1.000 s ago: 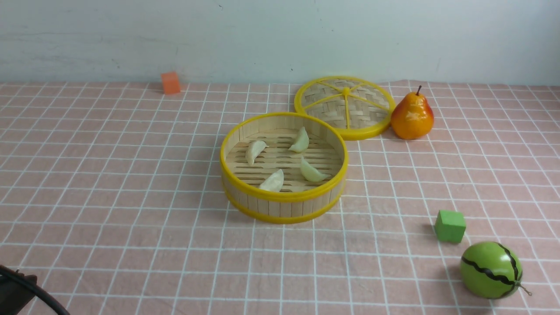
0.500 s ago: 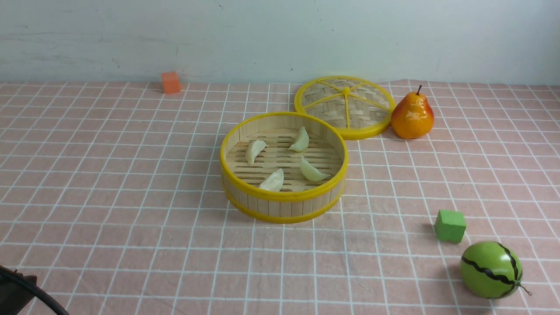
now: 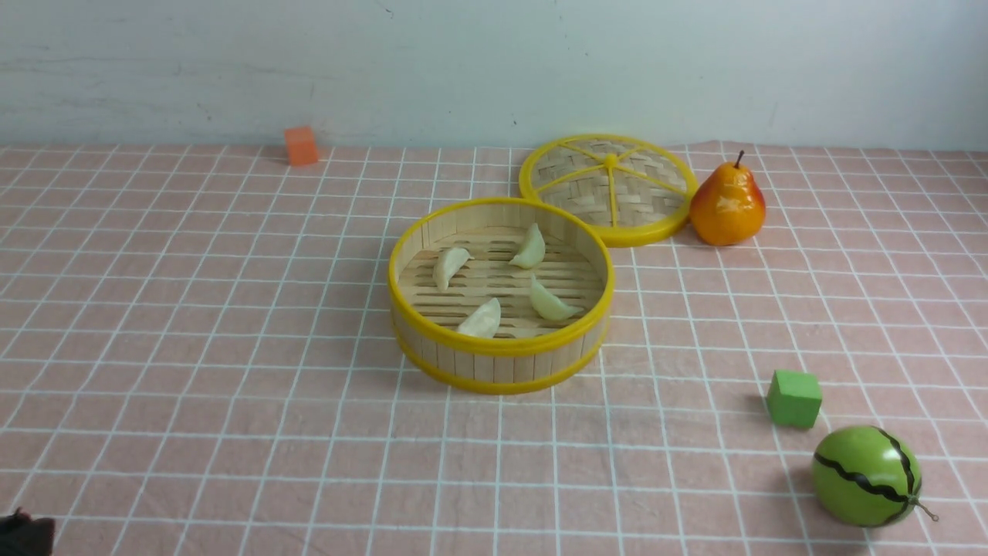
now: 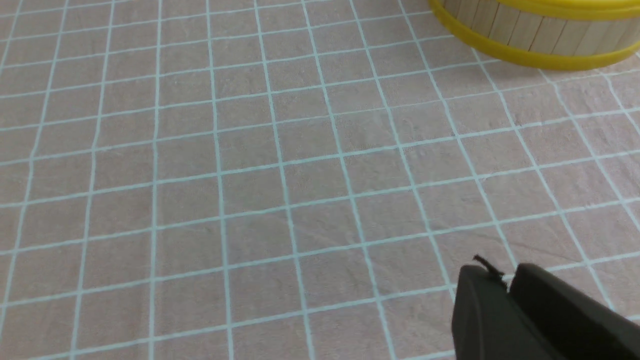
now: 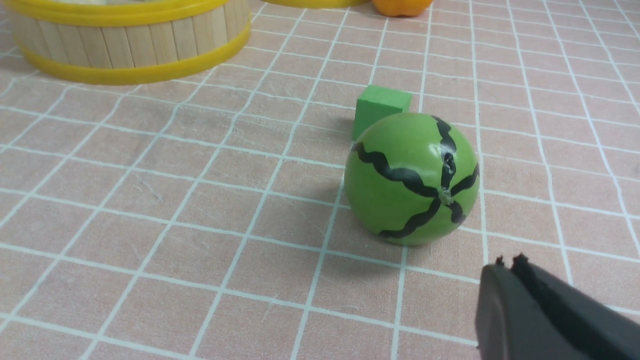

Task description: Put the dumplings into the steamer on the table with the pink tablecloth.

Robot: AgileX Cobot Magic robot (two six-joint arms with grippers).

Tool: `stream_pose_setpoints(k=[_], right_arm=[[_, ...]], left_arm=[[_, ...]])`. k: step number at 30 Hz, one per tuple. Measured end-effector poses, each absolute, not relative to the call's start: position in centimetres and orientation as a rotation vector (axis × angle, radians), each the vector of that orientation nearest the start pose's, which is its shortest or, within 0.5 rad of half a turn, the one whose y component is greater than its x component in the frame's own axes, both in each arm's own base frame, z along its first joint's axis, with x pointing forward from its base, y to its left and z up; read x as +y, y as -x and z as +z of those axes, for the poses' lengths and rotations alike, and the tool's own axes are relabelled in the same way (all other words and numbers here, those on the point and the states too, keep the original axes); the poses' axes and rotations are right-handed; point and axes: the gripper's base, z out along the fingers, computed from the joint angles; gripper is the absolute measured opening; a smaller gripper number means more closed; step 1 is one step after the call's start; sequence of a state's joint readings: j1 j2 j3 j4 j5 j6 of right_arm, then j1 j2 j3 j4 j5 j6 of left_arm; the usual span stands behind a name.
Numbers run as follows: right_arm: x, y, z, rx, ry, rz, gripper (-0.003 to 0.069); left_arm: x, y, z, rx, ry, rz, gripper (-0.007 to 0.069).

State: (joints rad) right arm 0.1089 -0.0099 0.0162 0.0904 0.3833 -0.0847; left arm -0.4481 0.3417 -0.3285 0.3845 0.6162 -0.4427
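Four dumplings [image 3: 494, 282] lie on the slatted floor inside the steamer [image 3: 502, 367], mid-counter [image 3: 193, 309]. Left tool [image 4: 505, 285] and right tool [image 5: 507, 267]: fingers pressed together, holding nothing, above the pink tablecloth [image 4: 250, 175].

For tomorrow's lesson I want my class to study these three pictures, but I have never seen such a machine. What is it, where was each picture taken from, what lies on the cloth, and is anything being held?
This is a robot with two arms, each ending in a gripper. The wide picture looks forward from between the arms. The other two come from cameras on the wrists: the dark shape low in each is the left gripper or the right gripper. Both are shut and hold nothing.

On the pink tablecloth stands a round steamer with four dumplings inside. Behind it lies its woven lid, beside a pear. An orange cube sits far back. A green cube and a toy watermelon lie close to the right arm.
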Motion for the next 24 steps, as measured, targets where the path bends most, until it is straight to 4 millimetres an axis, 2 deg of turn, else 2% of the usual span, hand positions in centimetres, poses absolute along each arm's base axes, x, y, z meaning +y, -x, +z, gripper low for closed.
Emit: stream_pose_setpoints(k=[5,8,11,12,15,24], right_arm=[[0.9,-5.2,17.4,1.869,0.127,0.105,0.0013],[0.9,-5.2,17.4,1.869,0.127,0.105,0.0016],[0.9,-5.2,17.4,1.869,0.128,0.105,0.0020],[0.9,-5.2,17.4,1.869,0.128,0.105,0.0022],[0.9,-5.2,17.4,1.869,0.128,0.105,0.0025],[0.9,-5.2,17.4,1.869,0.127,0.105,0.0037]], left_arm=[[-0.8,-6.0,23.2,1.887,-0.067,-0.217,0.0074],[-0.6,-5.5,20.7,1.784,0.041,-0.259,0.0059],[-0.4,-5.4,18.1,1.795,0.165,-0.280,-0.0015],[-0.4,-5.4,17.6,1.828,0.185,-0.272,-0.0014],[-0.3,-5.2,16.8,1.895,0.165,-0.228,-0.0014],[-0.5,-5.2,16.8,1.899,0.125,-0.234,-0.0014]])
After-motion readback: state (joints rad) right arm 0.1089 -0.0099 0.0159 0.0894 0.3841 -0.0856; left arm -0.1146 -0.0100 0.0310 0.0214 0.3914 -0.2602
